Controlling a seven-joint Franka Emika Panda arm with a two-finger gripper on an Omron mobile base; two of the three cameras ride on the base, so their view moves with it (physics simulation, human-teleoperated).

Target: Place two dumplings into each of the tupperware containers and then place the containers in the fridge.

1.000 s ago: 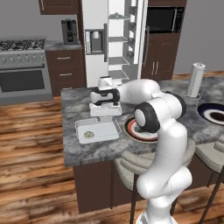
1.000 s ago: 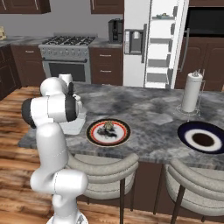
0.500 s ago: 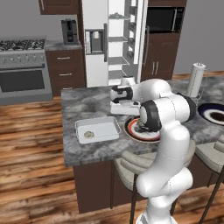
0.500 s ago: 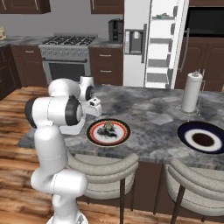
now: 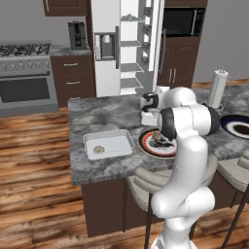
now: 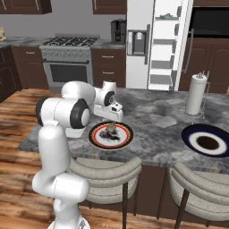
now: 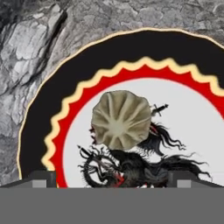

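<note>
1. The gripper hangs over the decorated plate with its jaws spread wide and nothing between them; only the two dark fingertips show at the bottom of the hand view.
2. A pleated beige dumpling lies on the plate's white centre, above the gap between the fingertips, not touching either one.
3. The plate sits near the counter's front edge, above a stool.
4. The larger translucent white container lies to the left of the plate, apart from it, close to the front edge, with one dumpling in its left part.
5. Bare marble counter lies open behind the container and plate.
6. The fridge stands behind the counter with its door open and its white shelves showing.
7. A paper towel roll and a dark blue plate are well to the right.
</note>
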